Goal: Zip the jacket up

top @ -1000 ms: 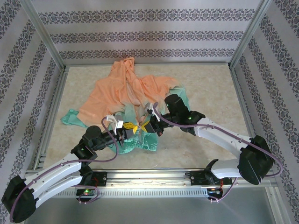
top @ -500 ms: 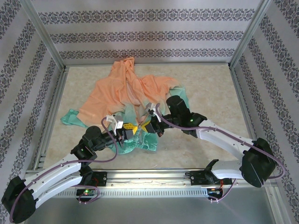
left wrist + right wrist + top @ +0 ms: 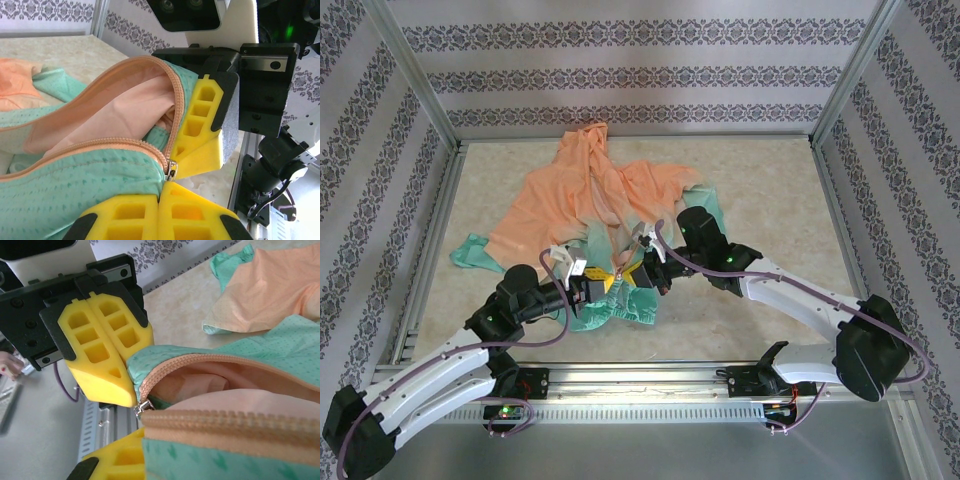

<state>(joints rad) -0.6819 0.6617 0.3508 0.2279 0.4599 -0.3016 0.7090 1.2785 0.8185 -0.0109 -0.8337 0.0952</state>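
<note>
Beside the zipper slider, left hand and right hand are pinching shut on the jacket hem; any uneven tug could be jamming thin fabric.

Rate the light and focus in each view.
Top external: even, soft light, jacket sharp, only faint shadows under the arms. Left wrist: slider and zipper teeth crisp, no glare. Right wrist: nearest fabric slightly soft, far left edge blurred.

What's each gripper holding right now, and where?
Both hold the jacket at the bottom end of its zipper. The left gripper pinches at the slider, and the right gripper clamps the zipper edge beside it.
</note>
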